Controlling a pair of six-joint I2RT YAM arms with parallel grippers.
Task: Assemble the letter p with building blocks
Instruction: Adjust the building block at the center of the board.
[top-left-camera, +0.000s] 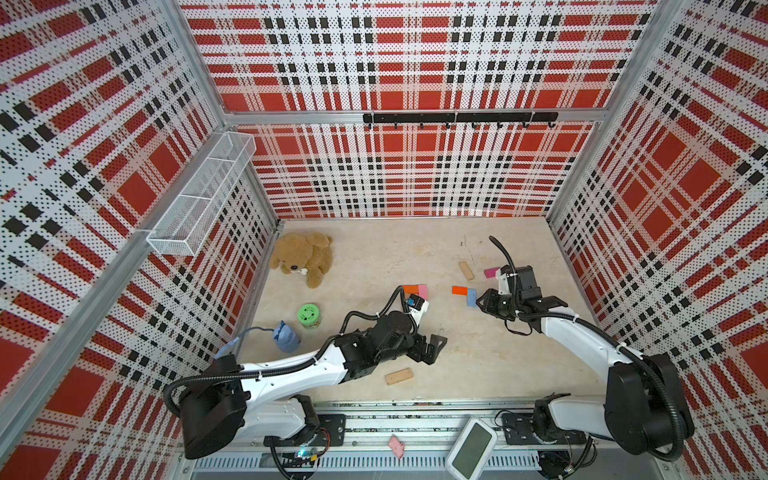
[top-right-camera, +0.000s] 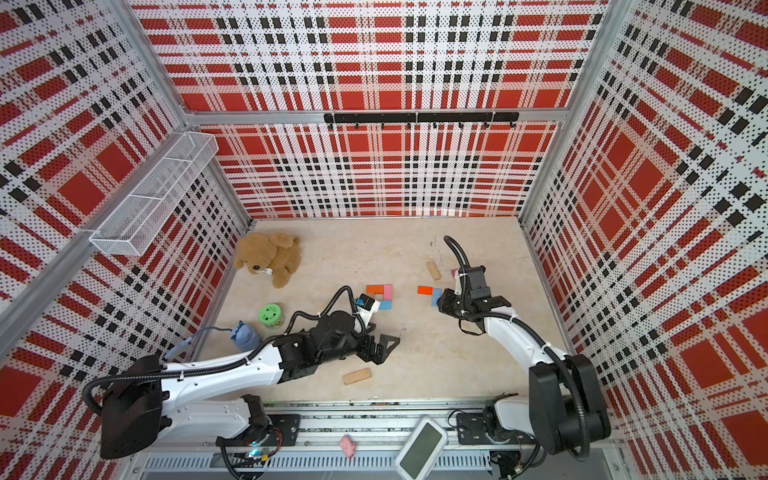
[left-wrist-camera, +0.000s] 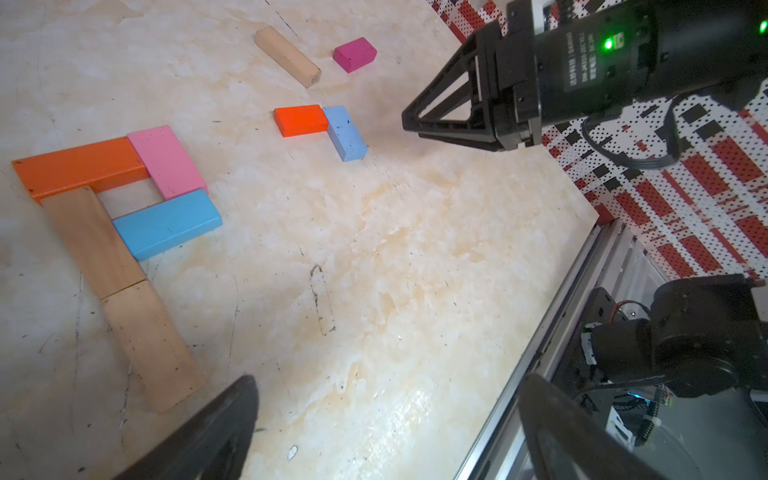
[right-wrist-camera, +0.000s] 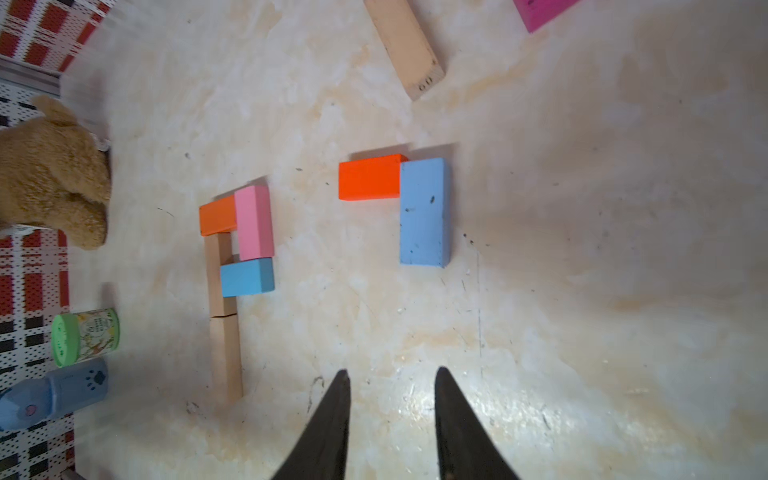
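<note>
**The p looks built, and both arms are empty**

Nearest us on the counter (top-left-camera: 478, 365), a loose tan block (top-left-camera: 399, 377) lies unused, and just past it the left jaws gape fully wide around nothing. Beyond them sits the p: two tan blocks (left-wrist-camera: 93, 239) end to end as the stem, an orange block (left-wrist-camera: 79, 166) on top, a pink block (left-wrist-camera: 166, 162) down the side and a blue block (left-wrist-camera: 166, 226) closing the bowl. Off to the right, the right jaws stand partly apart and empty, short of a second orange block (right-wrist-camera: 370, 178) butted against a pale blue block (right-wrist-camera: 424, 212). Farthest away, another tan block (top-left-camera: 466, 270) and a magenta block (top-left-camera: 491, 273) lie spare. We judge that little is left beyond tidying.
</note>
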